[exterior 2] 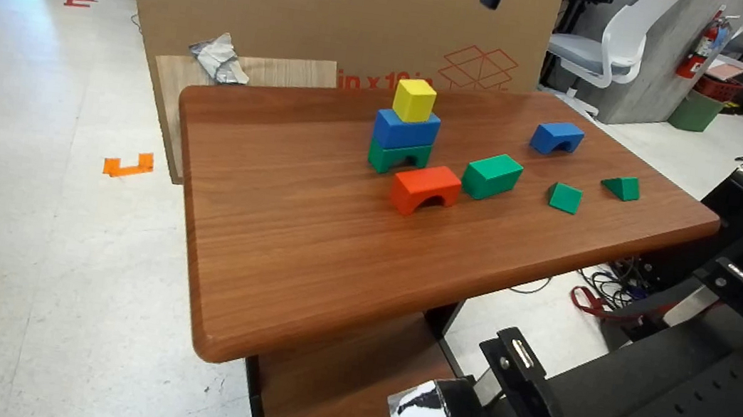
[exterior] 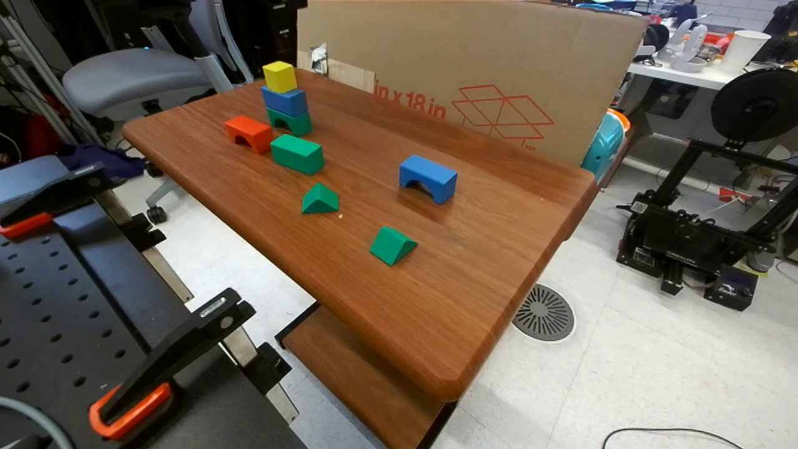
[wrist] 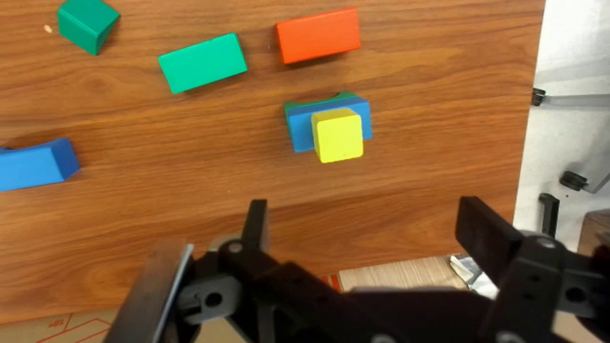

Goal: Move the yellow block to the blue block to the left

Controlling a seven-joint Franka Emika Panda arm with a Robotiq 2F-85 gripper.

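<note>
My jaws, lower part of the wrist frame, stand wide apart | I see the yellow block (wrist: 338, 138) just above centre, resting on the blue block (wrist: 301, 129), green arch (exterior 2: 384, 158) beneath | red arch (wrist: 318, 37), upper middle | green block (wrist: 203, 63), upper left | blue arch (wrist: 31, 166), left edge | table (wrist: 438, 119) carries all

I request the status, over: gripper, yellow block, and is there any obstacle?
Gripper open, holding nothing. Yellow block resting on blue block, itself on green arch. Orange-red arch nearby, not touching these; probably not in the way.
</note>
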